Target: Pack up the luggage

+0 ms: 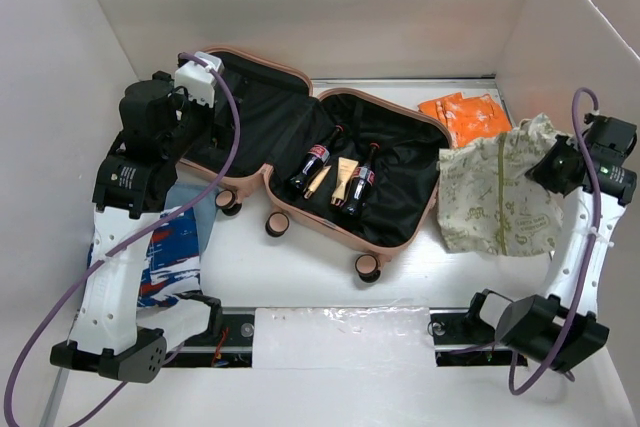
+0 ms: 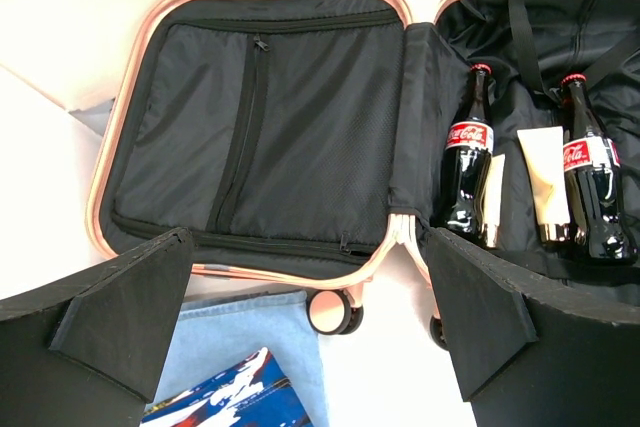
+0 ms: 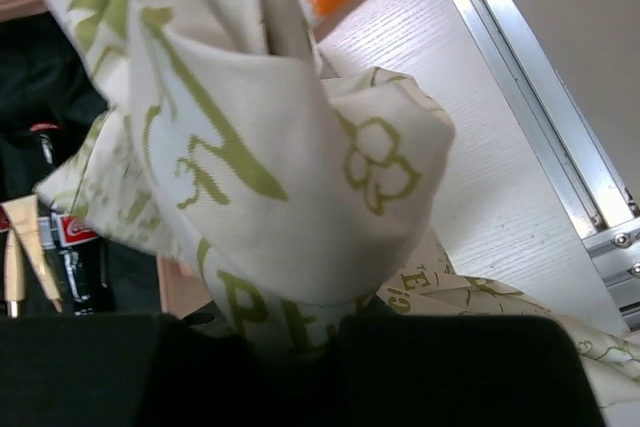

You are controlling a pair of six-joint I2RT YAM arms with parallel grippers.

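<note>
1. Small salmon-pink hard-shell clamshell luggage (image 1: 400,162): lies open flat mid-table with the black lining up and the wheels toward the arm bases. The left half is bare mesh and zip pocket. The left gripper (image 2: 300,317) hovers over that half's near edge, spread wide and holding nothing.
2. Cream fabric bag with olive-green print (image 1: 500,197): hangs from the right gripper just beside the luggage's right half. The right gripper (image 3: 290,332) is pinched on its right edge. In the wrist view a bunched fold of cloth stands up out of the jaws (most of the bag looks to be hanging in the air).
3. Folded pale-blue denim with a blue, white and red printed item on top (image 1: 170,247): sits at the left, near the left arm, outside the luggage.
4. Orange plastic packets (image 1: 465,117): sit behind the cloth bag, also outside the luggage.
5. Two dark glass cola bottles with red labels (image 1: 312,162), with a cream squeeze tube (image 1: 345,179) between them: already lying in the right half.
6. Step in hand, as I judge it: picking up the cloth bag. The next move calls for raising it clear of the pink rim, carrying it left over the lining, then releasing. The loose cloth may drag or snag on that rim.
</note>
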